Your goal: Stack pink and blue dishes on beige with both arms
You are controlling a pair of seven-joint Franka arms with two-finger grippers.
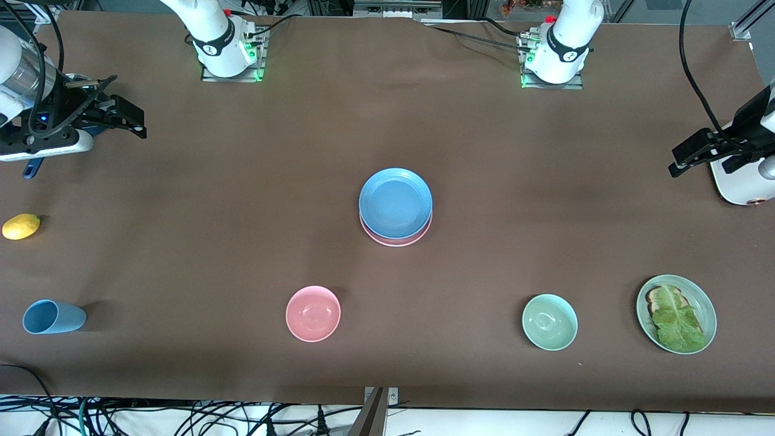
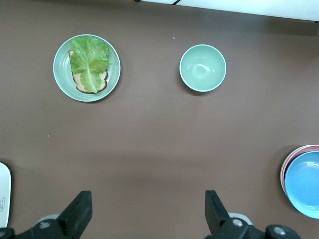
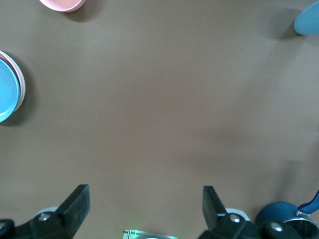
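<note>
At the centre of the front view the blue plate (image 1: pixel 395 202) sits on the pink plate (image 1: pixel 396 238), whose rim shows as a crescent at the lower edge; a pale beige rim can be made out beneath them, so the stack is complete; the right gripper (image 1: pixel 121 115) hangs at the upper left of the frame, jaws spread and empty; the left gripper (image 1: pixel 696 154) hangs at the right edge, likewise released, both arms waiting; the blue plate rides slightly off-centre, so a nudge could slide it off.
</note>
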